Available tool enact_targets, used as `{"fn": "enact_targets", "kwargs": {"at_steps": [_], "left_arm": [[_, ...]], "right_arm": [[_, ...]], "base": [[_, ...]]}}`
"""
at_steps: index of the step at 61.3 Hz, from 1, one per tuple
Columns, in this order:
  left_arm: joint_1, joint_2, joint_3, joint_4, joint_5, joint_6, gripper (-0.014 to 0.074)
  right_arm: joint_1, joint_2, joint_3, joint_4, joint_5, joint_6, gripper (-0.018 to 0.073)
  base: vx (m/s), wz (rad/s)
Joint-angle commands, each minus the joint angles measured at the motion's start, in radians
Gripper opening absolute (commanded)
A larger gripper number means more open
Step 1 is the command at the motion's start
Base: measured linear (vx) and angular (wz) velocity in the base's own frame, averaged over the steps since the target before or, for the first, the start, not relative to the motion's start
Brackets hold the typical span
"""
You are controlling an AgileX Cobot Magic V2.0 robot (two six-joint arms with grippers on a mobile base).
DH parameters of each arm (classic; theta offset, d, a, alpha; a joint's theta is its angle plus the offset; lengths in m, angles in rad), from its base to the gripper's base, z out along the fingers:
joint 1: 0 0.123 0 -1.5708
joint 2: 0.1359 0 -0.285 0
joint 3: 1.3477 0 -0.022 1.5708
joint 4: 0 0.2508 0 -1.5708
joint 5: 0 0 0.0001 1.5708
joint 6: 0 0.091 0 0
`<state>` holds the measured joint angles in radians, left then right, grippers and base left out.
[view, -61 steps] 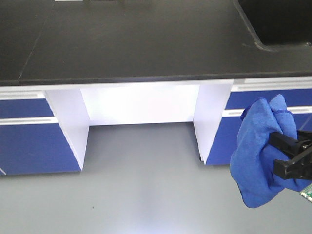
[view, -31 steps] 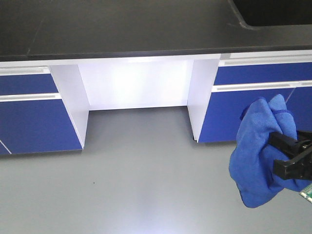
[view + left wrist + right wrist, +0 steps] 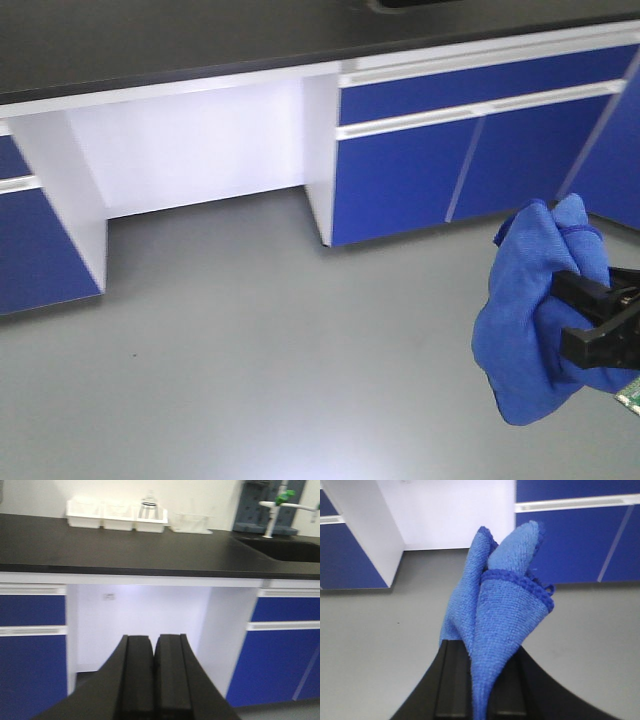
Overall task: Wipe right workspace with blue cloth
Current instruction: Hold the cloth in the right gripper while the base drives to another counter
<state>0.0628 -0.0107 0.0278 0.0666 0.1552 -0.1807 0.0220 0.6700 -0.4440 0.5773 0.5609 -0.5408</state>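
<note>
The blue cloth hangs bunched in the air over the grey floor at the right of the front view, with my right gripper shut on it. In the right wrist view the blue cloth stands up in folds from between the black fingers of my right gripper. My left gripper is shut with nothing in it, its pads pressed together, facing a bench. The right workspace is out of view.
The black benchtop ahead carries white bins, with a sink and tap at its right. Below it are blue cabinet doors and a white knee recess. Grey floor lies in front.
The front view has swung: the bench and recess slid up and left, and blue cabinets now fill the right. The cloth stays held in the right gripper, unchanged in the frame.
</note>
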Motion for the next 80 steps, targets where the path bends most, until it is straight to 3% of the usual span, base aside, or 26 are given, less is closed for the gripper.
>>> {"fn": "enact_targets", "kwargs": {"at_steps": [1,80], "left_arm": [[-0.004,-0.015,0.031,0.0,-0.084,-0.008,-0.0006],[-0.004,-0.015,0.031,0.0,-0.084,-0.008,-0.0006]], "right_arm": [[0.001,-0.002,-0.032,0.024,-0.049,-0.005,0.0002],[0.001,-0.002,-0.032,0.024,-0.049,-0.005,0.0002]], "base": [[-0.23,-0.55],[-0.14,-0.75]]}}
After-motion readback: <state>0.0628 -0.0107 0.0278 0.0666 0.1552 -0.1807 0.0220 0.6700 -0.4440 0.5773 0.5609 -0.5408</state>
